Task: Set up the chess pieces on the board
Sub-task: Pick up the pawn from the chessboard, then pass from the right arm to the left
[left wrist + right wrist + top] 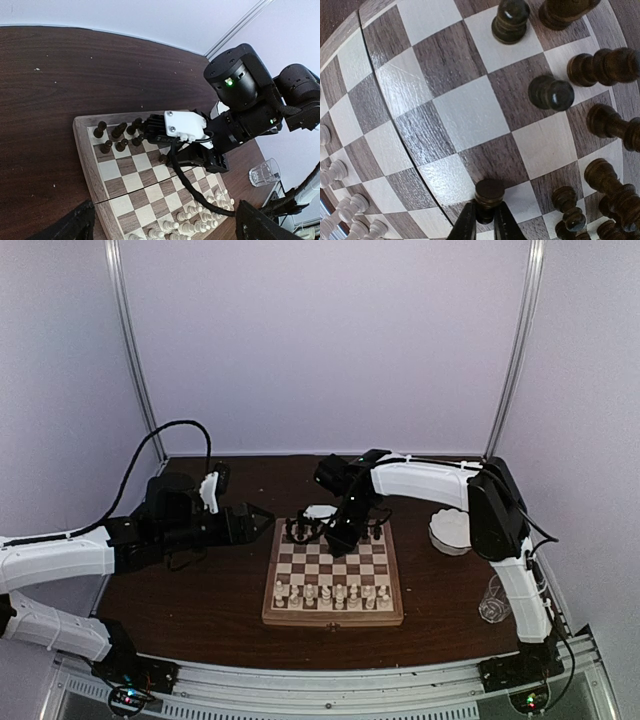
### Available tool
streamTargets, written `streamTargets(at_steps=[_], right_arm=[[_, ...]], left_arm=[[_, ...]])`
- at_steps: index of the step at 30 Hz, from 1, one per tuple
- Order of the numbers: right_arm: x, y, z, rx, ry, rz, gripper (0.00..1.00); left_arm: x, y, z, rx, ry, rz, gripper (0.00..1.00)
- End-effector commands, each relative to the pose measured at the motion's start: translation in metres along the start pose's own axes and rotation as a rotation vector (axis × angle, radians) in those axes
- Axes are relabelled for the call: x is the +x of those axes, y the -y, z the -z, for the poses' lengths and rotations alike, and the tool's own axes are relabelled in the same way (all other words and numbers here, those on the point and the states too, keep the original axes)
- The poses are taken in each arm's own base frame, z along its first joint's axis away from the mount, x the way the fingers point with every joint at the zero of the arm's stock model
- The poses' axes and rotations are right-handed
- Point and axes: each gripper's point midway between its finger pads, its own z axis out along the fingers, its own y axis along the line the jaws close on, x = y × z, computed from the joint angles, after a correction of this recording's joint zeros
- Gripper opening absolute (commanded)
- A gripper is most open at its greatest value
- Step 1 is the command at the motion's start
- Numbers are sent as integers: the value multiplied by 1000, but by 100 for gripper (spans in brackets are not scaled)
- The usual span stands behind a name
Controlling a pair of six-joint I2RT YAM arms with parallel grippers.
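Right gripper point(486, 217) is pinched tight on a small dark brown round-headed chess piece point(489, 192), one finger on each side of its stem. I have it low over the square wooden chessboard with light and dark brown checks point(333, 585) (whether its foot touches the wood, I can't tell from here).

The piece is on the far half of the board, one step nearer to me than the other dark brown turned pieces point(550, 92). Those crowd the far two rows.

Down at the near edge, the cream-white turned pieces point(332, 594) fill their two rows, well apart from what I'm holding.

Over to my left gripper point(262, 523): it hangs above the dark brown wooden desk point(190, 590), just off the board's far left corner. Its fingers point(75, 225) are spread wide, one at each bottom corner of the wrist view.

Right of the board sits a white scalloped bowl point(450, 530). A clear drinking glass point(493, 600) stands nearer, close beside my right arm.
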Motion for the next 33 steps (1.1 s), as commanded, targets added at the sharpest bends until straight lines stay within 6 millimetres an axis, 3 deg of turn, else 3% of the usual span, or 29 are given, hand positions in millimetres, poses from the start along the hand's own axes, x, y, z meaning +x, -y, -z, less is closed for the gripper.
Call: streamTargets(at_steps=[1, 4, 8, 14, 21, 33], right_arm=[[0, -2, -11, -21, -5, -1, 11], [-3, -5, 1, -29, 18, 10, 8], [-11, -19, 31, -70, 100, 36, 7], [-22, -46, 72, -161, 223, 85, 7], [-28, -67, 85, -203, 254, 135, 7], [-33, -80, 98, -215, 277, 179, 7]], left_arm=[[2, -7, -2, -25, 3, -3, 98], [10, -16, -5, -53, -18, -15, 98], [23, -14, -15, -21, -65, -1, 97], [42, 7, -35, 122, -160, 123, 78], [47, 41, -54, 322, -223, 202, 57], [51, 56, -67, 387, -272, 267, 45]])
